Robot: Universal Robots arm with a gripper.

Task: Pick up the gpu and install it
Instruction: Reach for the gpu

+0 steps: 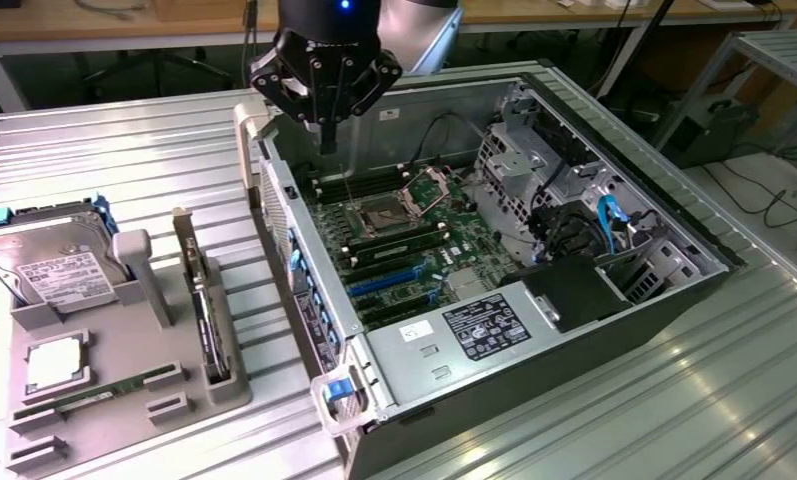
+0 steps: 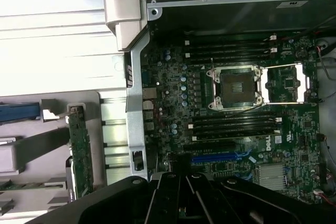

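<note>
Closed gripper [image 1: 329,138] above computer case [image 1: 505,395], gpu [image 1: 207,318] in holder [image 1: 118,405]

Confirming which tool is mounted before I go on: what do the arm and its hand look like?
The hand is black, with angular linked fingers narrowing to thin tips and a blue light on its body. The arm behind it is a rounded silver-grey link.

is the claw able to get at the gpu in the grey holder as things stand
Probably yes: the gpu stands on edge in the grey holder, its top edge bare. The claw hangs shut over the open computer case beside it.
</note>
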